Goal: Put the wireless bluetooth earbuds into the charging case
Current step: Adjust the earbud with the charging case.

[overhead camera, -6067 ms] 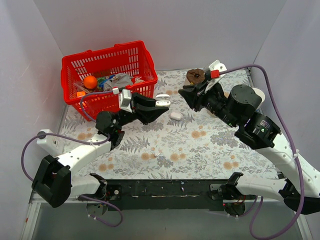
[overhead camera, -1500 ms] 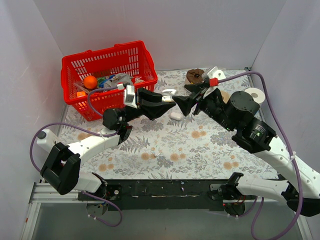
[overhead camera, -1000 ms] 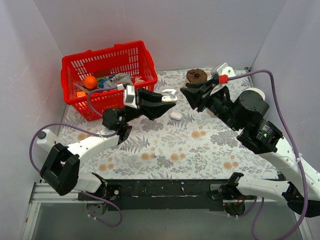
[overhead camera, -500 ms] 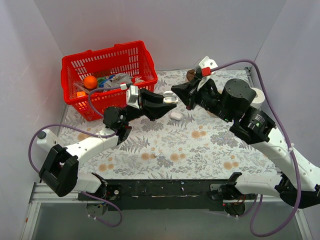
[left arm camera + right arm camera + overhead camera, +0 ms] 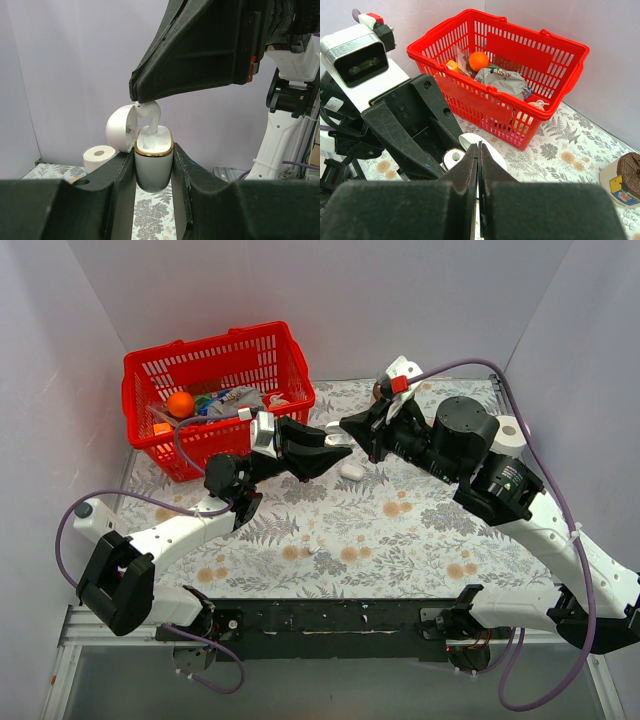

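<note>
Left jaws around charging case (image 5: pixel 153 167); earbud (image 5: pixel 149 115) against shut right jaws, atop it

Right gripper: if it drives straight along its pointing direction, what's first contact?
Probably the open charging case clamped in the left gripper; the earbud touched by the right gripper sits at its opening. Depth uncertain.

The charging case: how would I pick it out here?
Start at the red basket, far left. Just right of it the left gripper holds the charging case upright above the table: a small white pod. Its gold rim and open lid set it apart from the plain white oval lying below.
</note>
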You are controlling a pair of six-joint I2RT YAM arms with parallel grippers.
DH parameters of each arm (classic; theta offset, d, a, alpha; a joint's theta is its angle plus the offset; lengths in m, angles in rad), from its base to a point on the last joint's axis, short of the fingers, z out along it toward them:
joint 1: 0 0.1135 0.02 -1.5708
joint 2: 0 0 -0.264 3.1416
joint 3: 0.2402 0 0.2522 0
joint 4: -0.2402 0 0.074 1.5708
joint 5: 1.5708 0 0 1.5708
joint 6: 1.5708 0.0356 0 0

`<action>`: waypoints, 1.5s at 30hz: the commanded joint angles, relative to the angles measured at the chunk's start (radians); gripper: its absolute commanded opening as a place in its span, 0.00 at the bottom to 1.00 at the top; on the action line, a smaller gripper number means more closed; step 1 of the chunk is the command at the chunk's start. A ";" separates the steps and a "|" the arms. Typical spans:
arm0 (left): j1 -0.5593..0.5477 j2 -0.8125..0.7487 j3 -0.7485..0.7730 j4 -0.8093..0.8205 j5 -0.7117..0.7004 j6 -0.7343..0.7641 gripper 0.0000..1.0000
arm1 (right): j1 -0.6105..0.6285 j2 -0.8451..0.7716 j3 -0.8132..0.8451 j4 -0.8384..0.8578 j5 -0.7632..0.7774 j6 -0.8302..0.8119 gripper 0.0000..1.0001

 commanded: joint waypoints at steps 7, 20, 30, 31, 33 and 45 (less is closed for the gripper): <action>-0.006 -0.049 -0.005 0.032 -0.020 0.011 0.00 | 0.005 -0.034 0.019 0.017 0.027 0.011 0.01; -0.006 -0.051 -0.015 0.044 -0.027 0.008 0.00 | 0.005 -0.048 0.011 0.030 0.047 0.020 0.01; -0.006 -0.057 -0.022 0.032 -0.043 0.019 0.00 | 0.005 -0.048 0.039 -0.008 0.042 0.051 0.46; -0.006 -0.057 -0.022 0.030 -0.047 0.019 0.00 | 0.005 -0.041 0.042 -0.014 0.042 0.054 0.46; -0.006 -0.058 -0.019 0.020 -0.056 0.022 0.00 | 0.005 -0.034 0.051 -0.037 0.047 0.062 0.47; -0.006 -0.071 -0.022 0.006 -0.070 0.037 0.00 | 0.005 -0.016 0.053 -0.060 0.088 0.078 0.40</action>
